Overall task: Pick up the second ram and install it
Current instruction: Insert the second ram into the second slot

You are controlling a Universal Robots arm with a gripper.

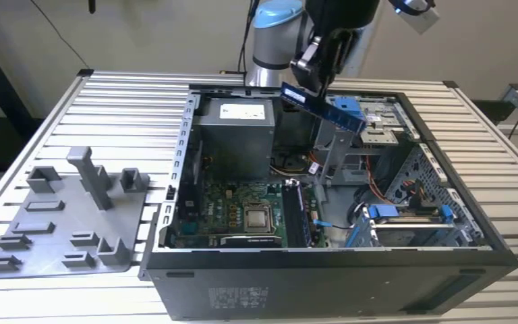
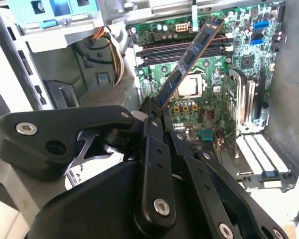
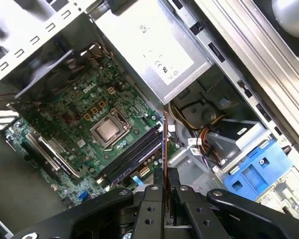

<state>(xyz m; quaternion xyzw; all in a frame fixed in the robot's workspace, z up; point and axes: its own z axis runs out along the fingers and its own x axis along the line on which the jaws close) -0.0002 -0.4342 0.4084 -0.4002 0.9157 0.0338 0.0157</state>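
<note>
Gripper [image 2: 155, 115] jaws pinch second ram [image 2: 193, 59] near its middle. Stick pokes out past jaws, tilted. Motherboard [image 2: 213, 69] well below jaws.

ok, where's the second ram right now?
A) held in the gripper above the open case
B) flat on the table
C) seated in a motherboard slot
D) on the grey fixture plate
A: the gripper holds the second ram tilted in the air over the open case, clear of the motherboard.
</note>
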